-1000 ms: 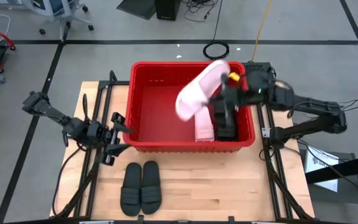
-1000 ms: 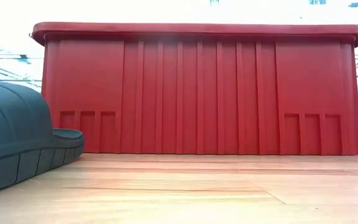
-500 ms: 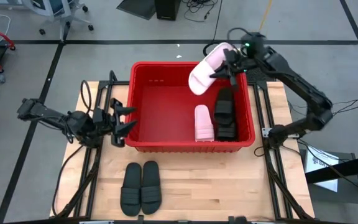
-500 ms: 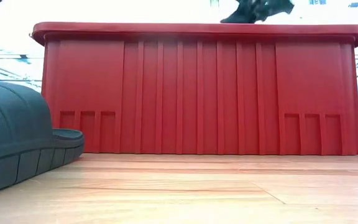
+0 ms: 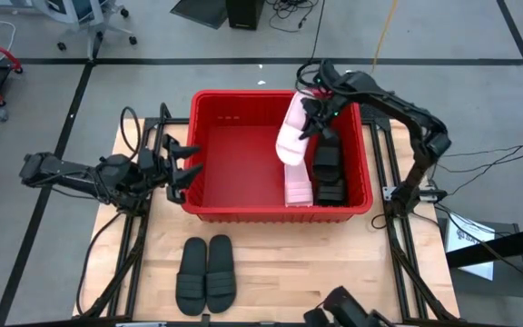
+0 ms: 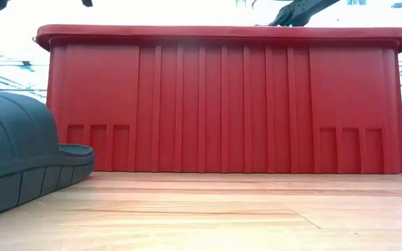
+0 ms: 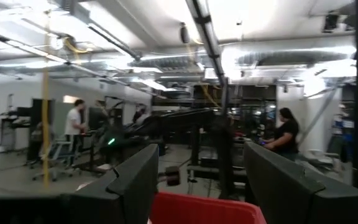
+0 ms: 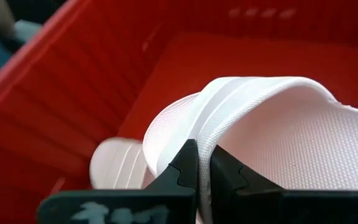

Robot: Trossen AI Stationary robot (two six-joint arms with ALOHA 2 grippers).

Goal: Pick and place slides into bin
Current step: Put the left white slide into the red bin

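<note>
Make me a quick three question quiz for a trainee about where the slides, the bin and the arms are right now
1. True or false: the right end effector is shut on a pale pink slide above the red bin.
2. How many black slides lie on the table outside the bin?
3. The left end effector is: A) inside the bin, B) open beside the bin's left wall, C) shut on a black slide.

Key: 1 true; 2 two; 3 B.

I get even overhead light on the bench (image 5: 280, 263); the low view's background is blown out white, and the nearest black slide (image 6: 19, 153) sits blurred.
</note>
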